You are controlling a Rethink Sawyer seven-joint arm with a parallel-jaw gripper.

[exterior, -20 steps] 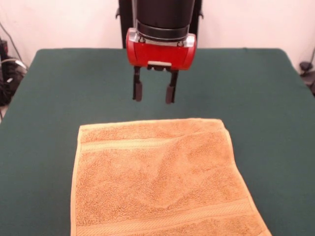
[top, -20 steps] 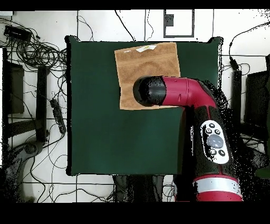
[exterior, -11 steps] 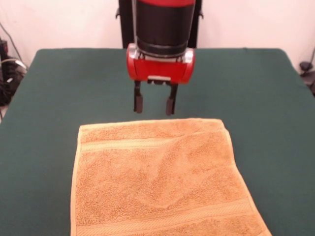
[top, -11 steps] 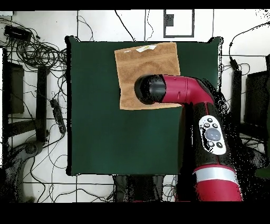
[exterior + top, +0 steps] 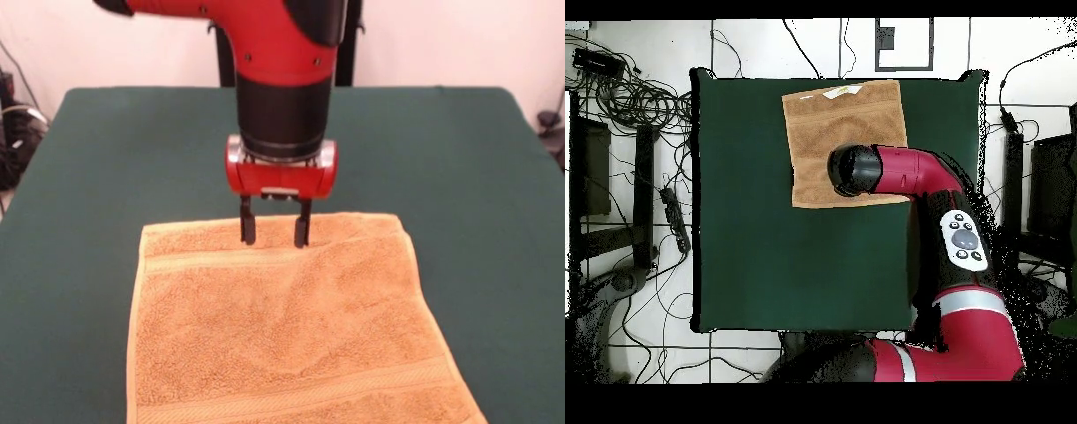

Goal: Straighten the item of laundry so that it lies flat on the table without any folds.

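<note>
Towel under vertical, spread end effector

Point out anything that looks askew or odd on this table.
The towel is not quite flat: soft diagonal wrinkles cross its middle, and its right edge looks doubled over. It lies slightly crooked on the table. The open gripper is at its far edge. Nothing spilled or damaged.

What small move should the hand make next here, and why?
Probably lower straight down and close: the open hand hovers over the far band of the orange-tan terry towel, which shows a soft ridge mid-cloth on the dark green table.
</note>
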